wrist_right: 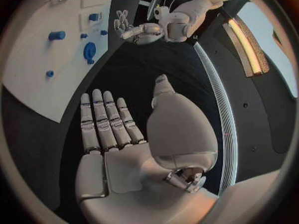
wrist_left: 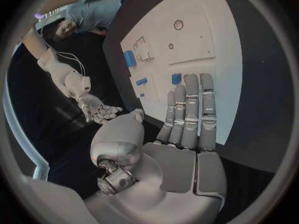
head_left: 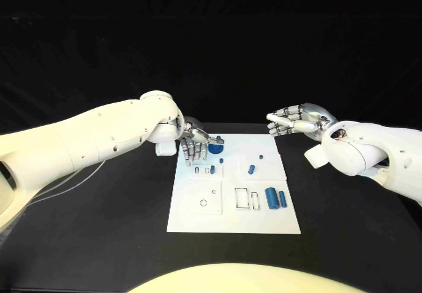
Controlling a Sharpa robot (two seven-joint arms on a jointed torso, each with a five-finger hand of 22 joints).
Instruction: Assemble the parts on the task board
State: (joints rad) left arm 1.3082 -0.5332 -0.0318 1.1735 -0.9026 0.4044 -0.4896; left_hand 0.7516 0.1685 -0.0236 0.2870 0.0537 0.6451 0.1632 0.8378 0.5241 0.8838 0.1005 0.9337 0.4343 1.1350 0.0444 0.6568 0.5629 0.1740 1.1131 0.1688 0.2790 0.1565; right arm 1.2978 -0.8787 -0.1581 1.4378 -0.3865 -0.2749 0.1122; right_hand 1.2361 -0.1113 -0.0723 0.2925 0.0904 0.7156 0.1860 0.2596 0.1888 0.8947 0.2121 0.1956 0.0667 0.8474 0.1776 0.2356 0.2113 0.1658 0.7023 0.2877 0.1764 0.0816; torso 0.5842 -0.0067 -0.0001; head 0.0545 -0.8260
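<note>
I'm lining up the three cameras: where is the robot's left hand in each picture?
Head view: the left hand hovers over the far left corner of the white task board, fingers pointing at the blue parts.
Left wrist view: the left hand rises through the picture's middle, fingers flat over the task board.
Right wrist view: the left hand is small, beside the task board.
Shared landmark: the task board.

The left hand hovers flat and bare-palmed, its fingers [wrist_right: 99, 119] straight and side by side, reaching over the corner of the white board [wrist_right: 44, 79] with blue parts [wrist_right: 89, 51], while the right hand hangs just past the board's edge over the black bench [wrist_right: 137, 69].
</note>
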